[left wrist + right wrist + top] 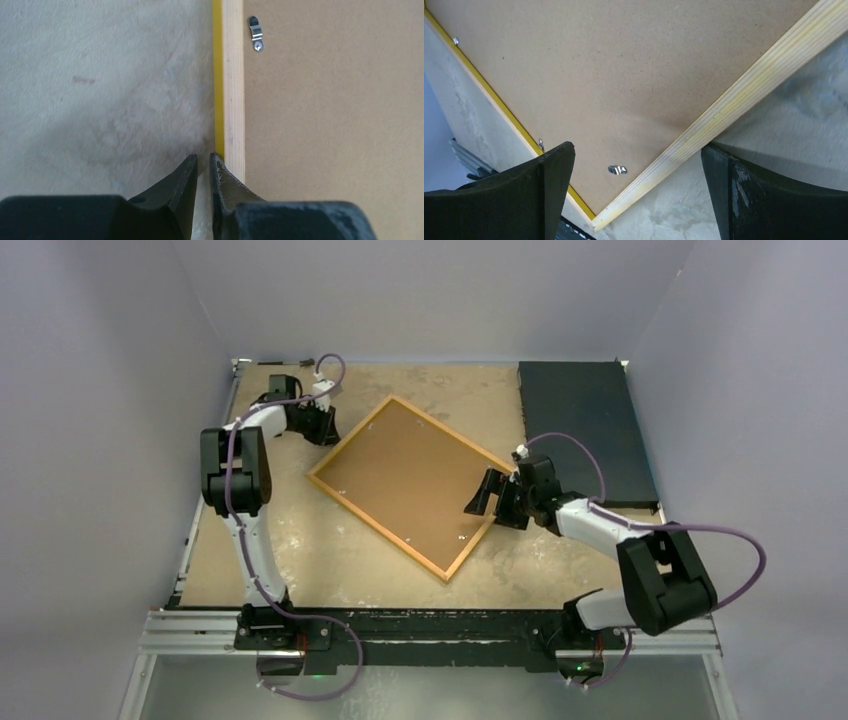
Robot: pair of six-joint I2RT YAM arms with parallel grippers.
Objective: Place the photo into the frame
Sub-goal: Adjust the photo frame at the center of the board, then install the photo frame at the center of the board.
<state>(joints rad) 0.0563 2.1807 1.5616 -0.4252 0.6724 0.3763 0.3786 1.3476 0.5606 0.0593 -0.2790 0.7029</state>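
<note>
Toward the desk's point(300, 560) front right, right gripper point(497, 502) spread wide over the near-right edge of the frame point(378, 528). Mid-desk, frame face down, turned diamond-wise, brown backing board point(405, 480) uppermost. Beyond, left gripper point(322, 425) narrowed to a slit at the yellow far-left edge, nothing between. Far right corner: dark mat point(585, 430).
</note>
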